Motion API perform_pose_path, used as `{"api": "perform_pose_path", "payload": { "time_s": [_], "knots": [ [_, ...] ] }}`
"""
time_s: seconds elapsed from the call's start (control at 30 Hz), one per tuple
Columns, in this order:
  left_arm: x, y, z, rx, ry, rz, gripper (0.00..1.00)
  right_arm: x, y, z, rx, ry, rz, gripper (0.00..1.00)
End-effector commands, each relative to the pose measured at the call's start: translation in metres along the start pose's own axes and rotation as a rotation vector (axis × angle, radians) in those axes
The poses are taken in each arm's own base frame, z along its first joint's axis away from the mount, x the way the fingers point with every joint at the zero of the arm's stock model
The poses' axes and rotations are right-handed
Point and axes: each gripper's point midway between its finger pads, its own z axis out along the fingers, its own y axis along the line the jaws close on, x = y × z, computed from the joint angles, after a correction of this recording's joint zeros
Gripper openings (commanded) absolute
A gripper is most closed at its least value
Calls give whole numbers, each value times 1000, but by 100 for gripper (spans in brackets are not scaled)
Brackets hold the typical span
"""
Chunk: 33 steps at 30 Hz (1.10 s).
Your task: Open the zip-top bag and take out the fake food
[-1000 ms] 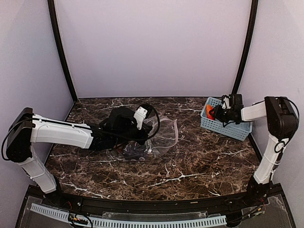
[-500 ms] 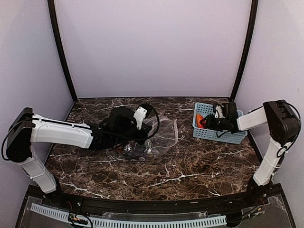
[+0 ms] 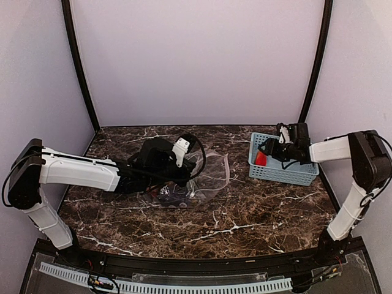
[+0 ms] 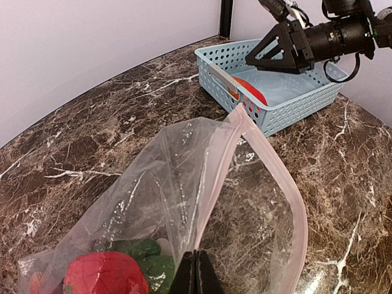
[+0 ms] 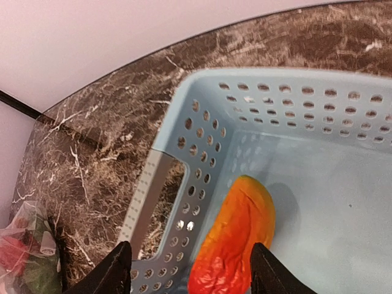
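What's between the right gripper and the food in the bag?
Nothing visible. Only bare table lies between the right gripper over the basket and the zip-top bag, whose mouth the left gripper holds open toward it; fake food sits inside.

Lilac walls (image 3: 196, 61), black posts (image 3: 78, 67), marble tabletop (image 3: 257, 211)

Open zip-top bag (image 4: 184, 177) mouth faces basket (image 4: 294, 110).

L gripper (image 4: 196, 263) pinched shut, arm stretched low; R gripper (image 5: 196, 269) jaws apart.
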Motion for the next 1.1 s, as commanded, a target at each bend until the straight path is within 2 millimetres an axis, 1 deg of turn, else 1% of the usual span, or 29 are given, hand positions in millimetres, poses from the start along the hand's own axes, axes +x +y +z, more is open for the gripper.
{"api": "perform_pose_path", "payload": {
  "time_s": [0.0,0.07,0.13,0.23,0.33,0.37,0.47,0.57,0.63,0.77,0.93,1.07],
  "knots": [
    [-11,1,-12,8,-15,0,1,-33,32,-28,-53,-94,-139,64],
    [-13,-1,-14,27,-17,2,1,-35,56,-43,-108,-119,-216,64],
    [-14,-7,-17,61,-19,9,1,-30,83,-56,-172,-141,-308,64],
    [-14,-17,-22,123,-16,26,1,-10,117,-72,-275,-155,-428,64],
    [-15,-26,-29,180,-19,29,1,16,148,-84,-375,-159,-525,64],
    [-15,-32,-32,219,-20,31,1,25,156,-87,-408,-157,-550,63],
    [-18,-39,-39,262,-29,30,1,56,184,-95,-503,-144,-624,62],
    [-21,-46,-45,305,-38,29,1,84,206,-100,-575,-139,-680,61],
    [-23,-50,-47,332,-40,31,1,102,217,-98,-608,-126,-712,60],
    [-18,-56,-48,372,-25,35,1,133,232,-82,-635,-77,-763,58],
    [-12,-63,-53,415,-12,33,1,159,249,-60,-664,-57,-802,53],
    [-12,-60,-57,406,-20,26,1,176,261,-43,-692,-73,-827,51]
  ]
}}
